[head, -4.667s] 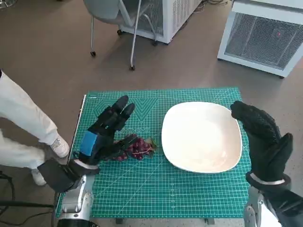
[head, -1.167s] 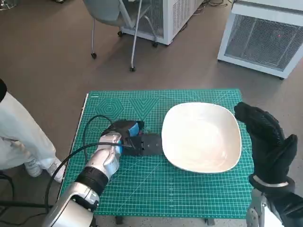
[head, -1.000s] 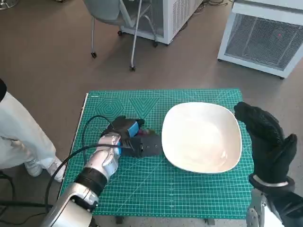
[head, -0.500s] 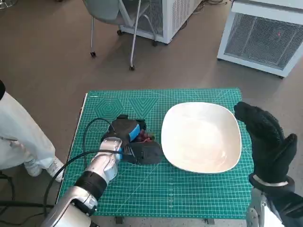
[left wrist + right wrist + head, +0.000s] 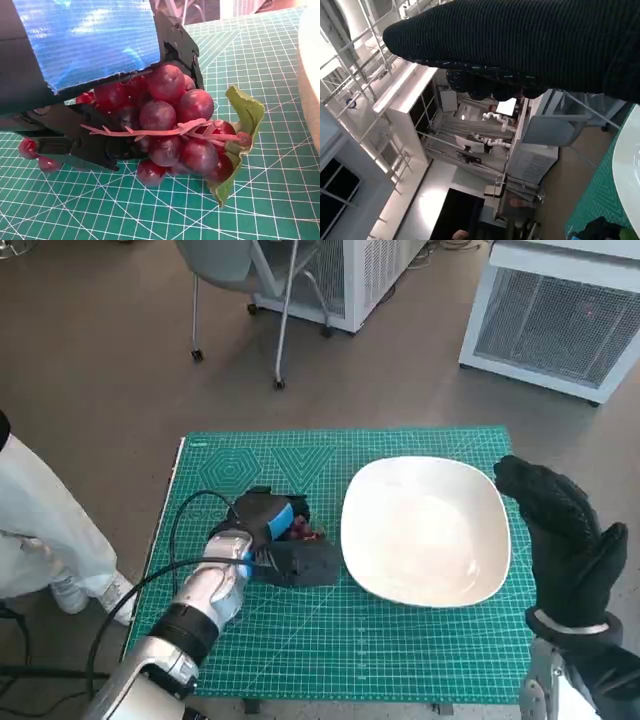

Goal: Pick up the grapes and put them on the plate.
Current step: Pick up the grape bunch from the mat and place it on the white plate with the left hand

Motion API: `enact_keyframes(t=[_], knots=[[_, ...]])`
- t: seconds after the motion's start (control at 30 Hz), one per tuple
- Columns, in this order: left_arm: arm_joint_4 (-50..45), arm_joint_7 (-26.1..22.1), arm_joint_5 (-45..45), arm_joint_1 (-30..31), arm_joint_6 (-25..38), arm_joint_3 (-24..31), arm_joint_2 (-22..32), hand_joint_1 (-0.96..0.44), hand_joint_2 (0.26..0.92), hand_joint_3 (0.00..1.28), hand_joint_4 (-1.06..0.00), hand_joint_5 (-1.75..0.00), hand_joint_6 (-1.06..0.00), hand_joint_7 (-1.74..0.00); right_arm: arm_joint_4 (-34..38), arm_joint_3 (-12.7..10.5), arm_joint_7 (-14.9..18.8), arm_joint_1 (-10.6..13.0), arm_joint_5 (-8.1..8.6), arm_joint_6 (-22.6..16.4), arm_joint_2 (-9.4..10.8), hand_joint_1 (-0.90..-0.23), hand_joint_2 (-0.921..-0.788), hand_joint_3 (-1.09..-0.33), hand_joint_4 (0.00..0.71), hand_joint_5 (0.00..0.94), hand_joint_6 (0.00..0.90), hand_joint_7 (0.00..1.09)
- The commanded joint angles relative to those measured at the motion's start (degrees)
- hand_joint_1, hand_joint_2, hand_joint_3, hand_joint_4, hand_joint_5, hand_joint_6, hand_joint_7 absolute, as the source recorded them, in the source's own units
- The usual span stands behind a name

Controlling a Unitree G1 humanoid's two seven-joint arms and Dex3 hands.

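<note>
Since the earlier frame, the black left hand with blue tape over its back (image 5: 272,533) is no longer hovering spread above the fruit: it is lying low on the worktop with its fingers closing around the bunch of dark red plastic grapes (image 5: 303,532). In the left wrist view, the black fingers (image 5: 92,142) are wrapping the bunch (image 5: 170,132) from behind and beneath, so this hand is gripping the grapes; whether they are clear of the green cutting mat (image 5: 330,640) I cannot tell.

From the left hand, the wide white rounded-square plate (image 5: 425,530) is lying at three o'clock, just beside it, its near rim almost touching the hand. The bunch's long axis, pale stem to green cloth leaf (image 5: 240,142), is pointing roughly toward that rim. The coming carry looks short, probably needing a small lift over the raised rim.

Beyond the plate, at its three o'clock edge, the right hand in the black knitted glove (image 5: 565,540) is standing upright, fingers apart, holding nothing. The left hand is far nearer the grapes.
</note>
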Motion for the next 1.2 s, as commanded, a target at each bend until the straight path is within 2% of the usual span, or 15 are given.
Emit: enact_keyframes(t=[0.03,0.4,0.6,0.97,1.2], knots=[[-0.16,-1.20,-0.13,1.64,0.29,-0.17,0.17,0.00,0.920,0.19,-0.45,-1.59,-0.63,-0.98,0.68,-0.08,0.02,0.48,0.00,0.71,-0.04,-0.522,-0.921,-0.548,0.464,0.000,0.126,0.57],[-1.68,-1.31,-0.26,1.70,0.47,0.27,0.94,0.00,0.921,0.19,-0.44,-1.60,-0.64,-0.97,0.94,0.00,-0.01,0.23,-0.05,0.56,0.14,-0.523,-0.921,-0.548,0.466,0.001,0.130,0.57],[-6.32,-2.47,-0.43,2.54,1.34,1.05,2.30,0.00,0.920,0.20,-0.43,-1.61,-0.64,-0.97,1.07,0.00,0.07,0.12,0.02,0.50,0.14,-0.524,-0.921,-0.547,0.467,0.001,0.131,0.57],[-26.20,-6.26,0.30,7.79,5.26,4.18,6.65,0.00,0.908,0.19,-0.45,-1.59,-0.69,-0.93,1.40,-0.04,0.27,-0.12,0.27,0.35,0.20,-0.524,-0.921,-0.543,0.466,0.001,0.131,0.57],[-37.49,-6.08,0.93,11.12,5.67,6.54,8.90,0.01,0.908,0.17,-0.50,-1.53,-0.69,-0.92,1.60,0.08,0.20,-0.30,0.03,0.10,0.32,-0.525,-0.921,-0.543,0.466,0.000,0.132,0.57]])
